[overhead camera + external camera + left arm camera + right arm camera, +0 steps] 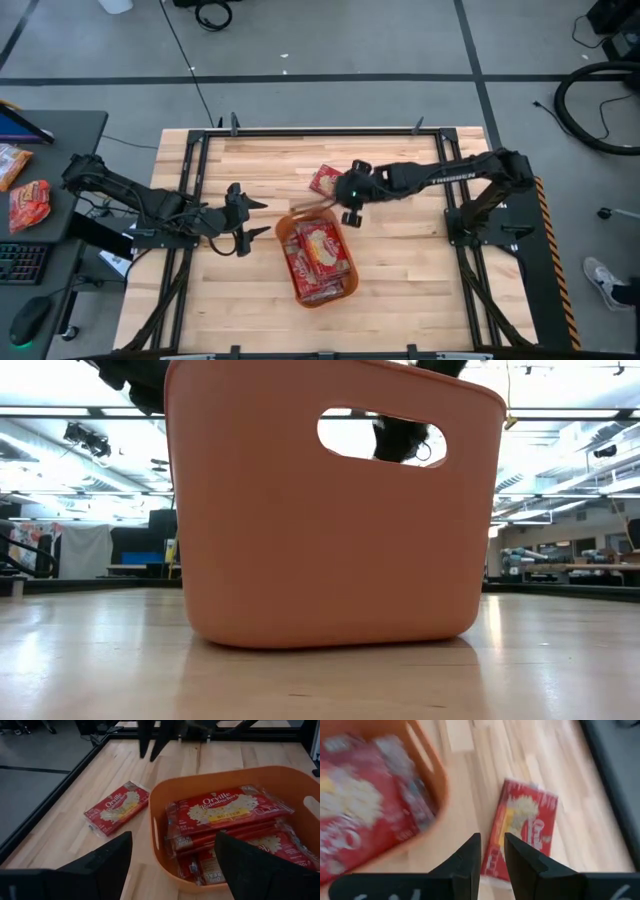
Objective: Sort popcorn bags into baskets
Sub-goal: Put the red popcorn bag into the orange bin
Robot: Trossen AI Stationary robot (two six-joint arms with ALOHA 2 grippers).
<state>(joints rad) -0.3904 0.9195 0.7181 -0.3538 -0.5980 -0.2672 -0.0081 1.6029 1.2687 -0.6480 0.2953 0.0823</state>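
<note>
Popcorn bags (pixel 318 255) lie stacked inside the orange basket (pixel 348 290) at mid-table; one more popcorn bag (pixel 326 180) lies flat on the wood just beyond its far rim. Above that far rim, the right gripper (pixel 343 195) holds nothing, fingers narrowly parted. Left of the basket, the left gripper (pixel 257 217) hovers with fingers spread wide.

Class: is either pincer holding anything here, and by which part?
No. The left pincer is open and empty; the right pincer, nearly closed, holds nothing above the loose popcorn bag.
</note>
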